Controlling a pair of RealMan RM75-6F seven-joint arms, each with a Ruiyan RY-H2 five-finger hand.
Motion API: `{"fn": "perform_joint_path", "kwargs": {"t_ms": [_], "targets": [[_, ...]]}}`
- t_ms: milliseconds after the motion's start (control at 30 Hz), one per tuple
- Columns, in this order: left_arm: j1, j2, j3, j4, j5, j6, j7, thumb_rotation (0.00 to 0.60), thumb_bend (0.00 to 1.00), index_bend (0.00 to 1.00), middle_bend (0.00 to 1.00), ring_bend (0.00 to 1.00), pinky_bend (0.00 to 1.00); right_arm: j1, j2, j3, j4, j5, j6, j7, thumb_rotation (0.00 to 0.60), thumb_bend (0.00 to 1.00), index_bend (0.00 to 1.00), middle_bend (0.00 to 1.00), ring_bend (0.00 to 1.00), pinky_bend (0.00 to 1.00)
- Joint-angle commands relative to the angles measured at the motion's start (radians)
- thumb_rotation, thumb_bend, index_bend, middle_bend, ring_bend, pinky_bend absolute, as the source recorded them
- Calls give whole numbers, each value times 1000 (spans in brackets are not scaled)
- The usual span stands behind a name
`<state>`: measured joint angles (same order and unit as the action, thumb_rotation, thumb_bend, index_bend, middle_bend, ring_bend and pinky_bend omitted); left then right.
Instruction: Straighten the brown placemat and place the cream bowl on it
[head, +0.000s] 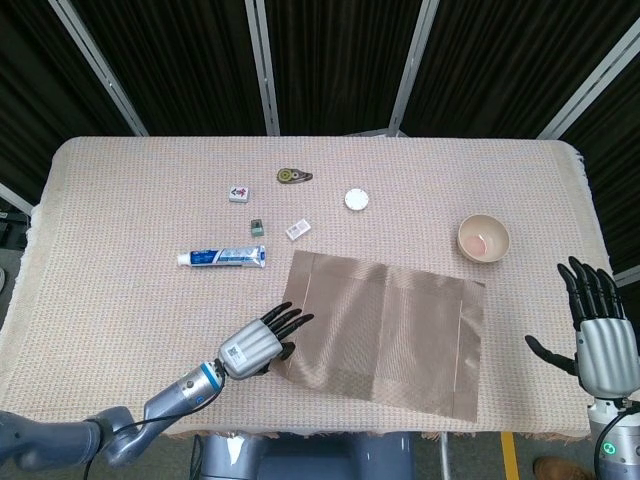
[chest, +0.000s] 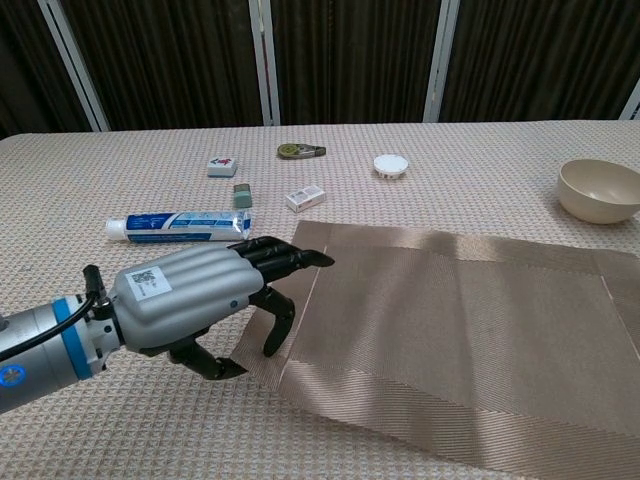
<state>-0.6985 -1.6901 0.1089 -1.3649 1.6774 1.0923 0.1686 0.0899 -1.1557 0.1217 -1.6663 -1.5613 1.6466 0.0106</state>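
Observation:
The brown placemat (head: 390, 330) (chest: 460, 330) lies on the near middle of the table, its long edges nearly parallel to the front edge, with a slight ripple near its left end. My left hand (head: 255, 343) (chest: 190, 295) is at the mat's near left corner, fingers on top of the edge and the thumb beside it, holding the fabric. The cream bowl (head: 484, 238) (chest: 598, 190) stands upright on the tablecloth beyond the mat's far right corner, apart from it. My right hand (head: 600, 335) hangs off the table's right side with fingers spread, holding nothing.
A toothpaste tube (head: 222, 257) (chest: 180, 225) lies just beyond my left hand. Further back are a small white box (head: 298, 229), a green eraser (head: 257, 226), a mahjong tile (head: 238, 192), a correction tape and a white cap (head: 356, 198).

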Motion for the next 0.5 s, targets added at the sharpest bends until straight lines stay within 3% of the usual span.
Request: {"fn": "perform_joint_path", "kwargs": {"t_ms": [33, 500], "targets": [[37, 101, 17, -157, -88, -66, 153, 600, 513, 701, 0, 0, 0, -1, 0, 0, -2, -4, 2, -2, 600, 0, 0, 0, 0, 0], [99, 237, 81, -378, -205, -115, 306, 600, 509, 697, 0, 0, 0, -8, 1, 1, -10, -17, 11, -10, 600, 0, 0, 0, 0, 0]]}}
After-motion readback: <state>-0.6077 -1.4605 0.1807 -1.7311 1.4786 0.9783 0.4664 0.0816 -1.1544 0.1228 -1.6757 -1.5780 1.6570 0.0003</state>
